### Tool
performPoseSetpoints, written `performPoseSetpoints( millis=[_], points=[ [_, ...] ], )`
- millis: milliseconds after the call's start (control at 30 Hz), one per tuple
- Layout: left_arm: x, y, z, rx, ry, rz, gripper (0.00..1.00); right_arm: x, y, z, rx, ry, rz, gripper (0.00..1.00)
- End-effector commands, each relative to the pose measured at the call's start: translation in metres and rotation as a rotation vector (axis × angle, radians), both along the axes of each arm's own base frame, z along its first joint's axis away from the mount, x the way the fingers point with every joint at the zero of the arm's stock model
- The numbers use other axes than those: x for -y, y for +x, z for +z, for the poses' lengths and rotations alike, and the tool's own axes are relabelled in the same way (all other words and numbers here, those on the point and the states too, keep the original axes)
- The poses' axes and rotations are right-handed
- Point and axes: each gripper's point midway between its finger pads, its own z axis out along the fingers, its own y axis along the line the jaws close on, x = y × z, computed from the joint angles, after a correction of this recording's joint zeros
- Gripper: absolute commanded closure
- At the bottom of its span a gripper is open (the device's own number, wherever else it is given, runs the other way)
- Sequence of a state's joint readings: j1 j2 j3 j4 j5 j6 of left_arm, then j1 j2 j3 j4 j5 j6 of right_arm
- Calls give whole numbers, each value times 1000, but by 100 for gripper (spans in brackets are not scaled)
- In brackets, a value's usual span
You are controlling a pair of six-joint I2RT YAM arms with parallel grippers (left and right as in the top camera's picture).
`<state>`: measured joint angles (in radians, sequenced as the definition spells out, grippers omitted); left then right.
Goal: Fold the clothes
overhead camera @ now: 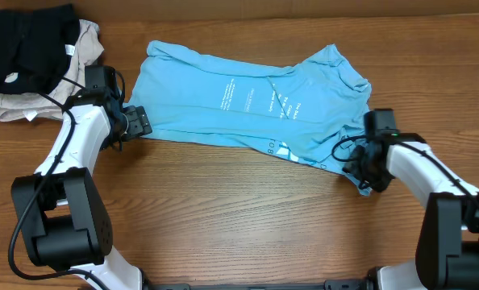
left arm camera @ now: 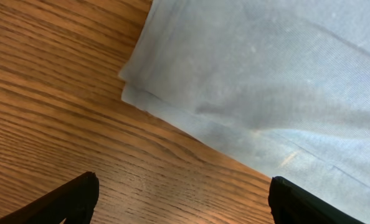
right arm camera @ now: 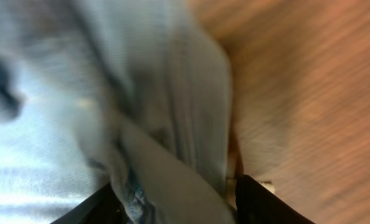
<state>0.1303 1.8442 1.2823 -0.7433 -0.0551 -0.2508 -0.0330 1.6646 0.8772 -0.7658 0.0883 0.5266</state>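
The sky-blue T-shirt [overhead camera: 247, 101] lies spread across the middle of the table, white lettering up. My left gripper [overhead camera: 139, 122] is at its lower left corner, open and empty; in the left wrist view its fingers [left arm camera: 182, 202] straddle bare wood just short of the shirt's corner [left arm camera: 135, 87]. My right gripper [overhead camera: 367, 176] is at the shirt's lower right corner. In the right wrist view a bunched fold of blue cloth [right arm camera: 172, 124] fills the gap between its fingers [right arm camera: 179, 202], which are about half open around it.
A black garment [overhead camera: 26, 44] lies on a beige garment [overhead camera: 30, 105] at the back left corner, just behind my left arm. The wooden table [overhead camera: 239, 217] is bare in front of the shirt.
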Motion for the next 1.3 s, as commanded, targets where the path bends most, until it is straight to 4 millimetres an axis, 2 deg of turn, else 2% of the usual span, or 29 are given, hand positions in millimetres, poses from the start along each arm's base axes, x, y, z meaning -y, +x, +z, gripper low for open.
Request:
performPoseSetpoints(
  millis=[0, 133, 300, 433, 500, 633, 700, 767, 800, 933, 1000, 1067, 1267],
  points=[
    [-2, -3, -1, -13, 18, -15, 11, 32, -22, -8, -86, -34, -117, 42],
    [-2, -7, -3, -31, 15, -15, 11, 61, -41, -4, -139, -18, -243, 37],
    [1, -14, -4, -61, 0, -23, 9, 74, -40, 8, -128, 102, -238, 28],
    [21, -11, -1, -51, -70, -152, 7, 79, -24, 37, -96, 131, -209, 23],
    [32, -5, 8, -32, -105, -216, 5, 80, -10, 63, -57, 139, -171, 20],
    [56, 18, 50, 40, -164, -305, 2, 79, 19, 128, 43, 130, -97, 14],
    [68, 33, 82, 94, -159, -342, 0, 75, 32, 163, 96, 125, -52, 10],
    [78, 47, 113, 158, -138, -380, 0, 71, 41, 189, 141, 110, -10, 8],
    [88, 60, 137, 221, -115, -407, 0, 67, 48, 205, 174, 101, 9, 7],
    [105, 85, 168, 310, -81, -447, 0, 54, 63, 222, 235, 86, 64, 7],
    [111, 97, 165, 315, -82, -460, 0, 44, 70, 223, 250, 85, 96, 6],
    [114, 111, 152, 309, -78, -471, 0, 32, 75, 222, 259, 87, 133, 6],
    [111, 170, 91, 325, -36, -462, 1, 2, 85, 225, 284, 92, 222, 6]
  ],
)
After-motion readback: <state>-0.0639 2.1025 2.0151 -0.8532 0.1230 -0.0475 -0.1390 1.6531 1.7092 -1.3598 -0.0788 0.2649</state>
